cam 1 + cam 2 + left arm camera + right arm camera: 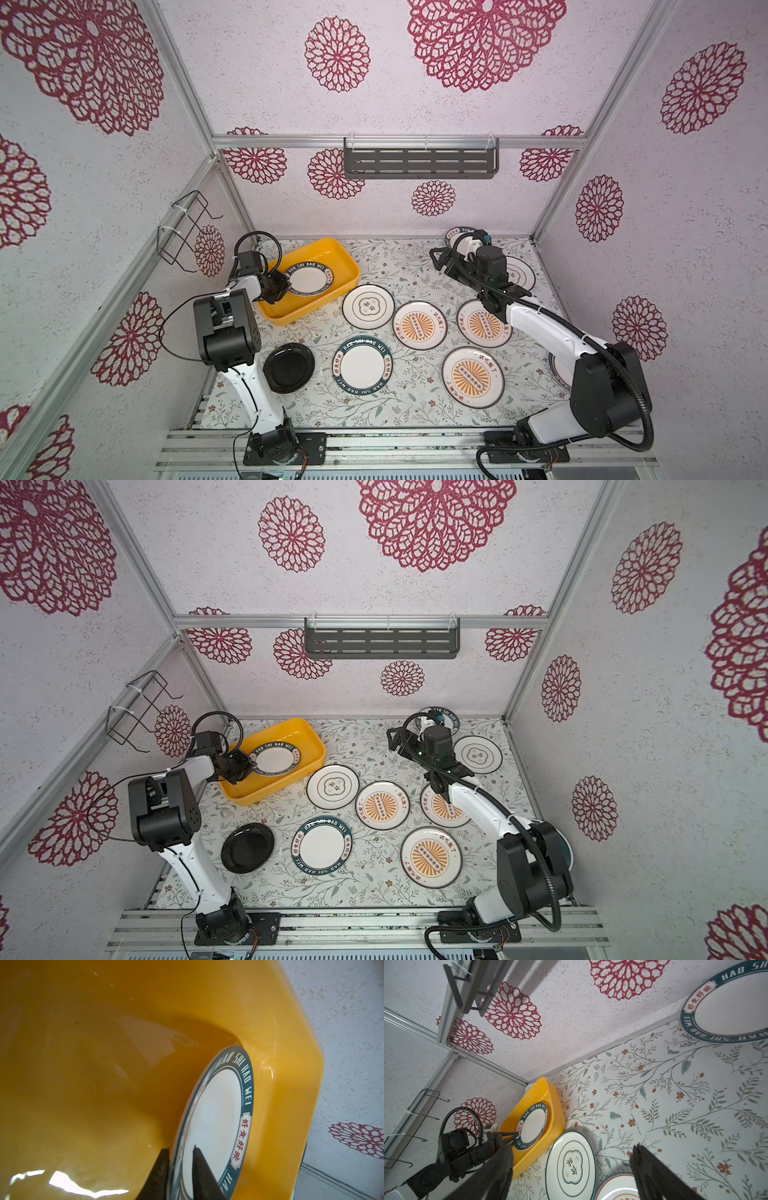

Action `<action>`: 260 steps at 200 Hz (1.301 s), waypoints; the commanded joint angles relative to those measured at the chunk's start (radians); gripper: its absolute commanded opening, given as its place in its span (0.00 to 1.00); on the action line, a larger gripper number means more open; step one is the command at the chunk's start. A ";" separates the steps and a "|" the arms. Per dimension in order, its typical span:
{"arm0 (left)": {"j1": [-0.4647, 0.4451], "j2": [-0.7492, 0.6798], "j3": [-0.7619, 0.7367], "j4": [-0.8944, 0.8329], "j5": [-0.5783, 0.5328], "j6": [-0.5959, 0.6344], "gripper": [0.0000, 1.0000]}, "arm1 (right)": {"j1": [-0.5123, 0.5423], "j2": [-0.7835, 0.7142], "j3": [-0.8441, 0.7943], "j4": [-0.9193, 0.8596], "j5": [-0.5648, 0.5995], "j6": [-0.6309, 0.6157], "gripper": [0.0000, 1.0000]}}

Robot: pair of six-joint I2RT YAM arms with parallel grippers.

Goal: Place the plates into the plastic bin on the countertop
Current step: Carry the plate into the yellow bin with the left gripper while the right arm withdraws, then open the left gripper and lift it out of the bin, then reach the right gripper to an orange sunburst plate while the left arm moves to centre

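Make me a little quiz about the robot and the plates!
1. True or false: a plate lies in the bin.
2. Whose claw reaches into the bin? A. the left arm's B. the right arm's
3. What colour is the plain plate?

Key: 1 true; 2 A; 3 black.
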 commanded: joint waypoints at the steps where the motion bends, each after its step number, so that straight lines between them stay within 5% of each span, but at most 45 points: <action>1: -0.007 0.004 0.022 -0.030 -0.034 0.016 0.40 | -0.005 -0.059 -0.006 0.000 0.045 -0.017 0.92; 55: -0.037 -0.125 0.008 -0.054 -0.131 0.061 0.71 | -0.005 -0.141 -0.064 -0.031 0.086 -0.019 0.93; 115: -0.130 -0.449 -0.074 -0.086 -0.224 0.157 0.85 | -0.004 -0.245 -0.132 -0.153 0.103 -0.001 0.97; 120: -0.142 -0.484 -0.087 -0.084 -0.231 0.161 0.99 | -0.004 -0.255 -0.146 -0.153 0.099 0.005 0.97; 188: -0.364 -0.885 -0.287 -0.038 -0.267 0.081 0.97 | -0.004 -0.405 -0.279 -0.273 0.121 0.034 0.99; 210: -0.454 -0.946 -0.381 0.058 -0.206 -0.090 0.97 | -0.006 -0.438 -0.288 -0.357 0.151 0.045 0.99; 260: -0.775 -0.959 -0.474 0.209 -0.394 -0.210 0.97 | -0.027 -0.504 -0.316 -0.459 0.265 0.068 0.99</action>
